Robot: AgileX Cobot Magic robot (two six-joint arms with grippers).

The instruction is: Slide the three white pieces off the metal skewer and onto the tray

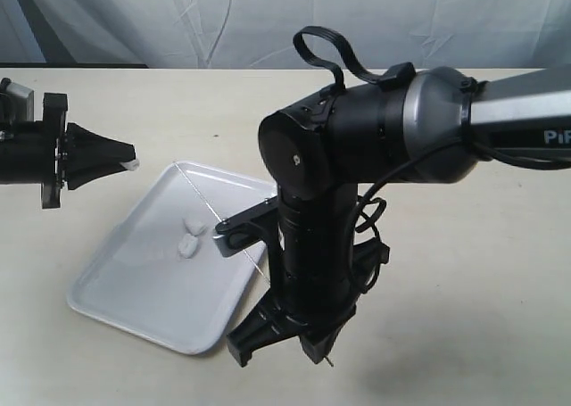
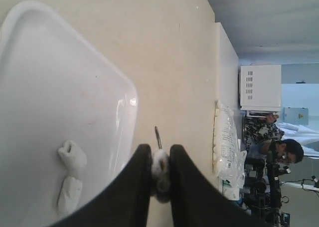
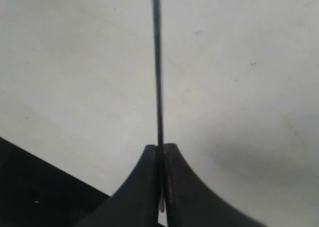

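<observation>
**Last one in the pinch:** the left gripper squeezes a third white piece between its black fingertips. It is near the corner of the tray that sits uppermost in the exterior view, over the bare table rather than over the tray itself. Two white pieces lie touching each other on the tray's floor, near its middle.

The skewer slants above the tray, bare along the length that shows. Its tip is over that same corner and apart from the left gripper. Its other end is clamped in the right gripper, whose jaws are pressed together on the thin rod, with a short stub poking out behind. In the left wrist view a thin dark sliver beyond the fingertips may be the skewer's tip, though it is too small to be sure.

The pieces look soft and very light, likely to squash under firm pressure. They may be tacky enough to cling to a fingertip on release, so a gentle grip across the middle suits them. The skewer looks stiff, slim and slick, and is best held close to its blunt end, as it is. By the look of things, what remains is to bring the held piece over the tray and let go.
</observation>
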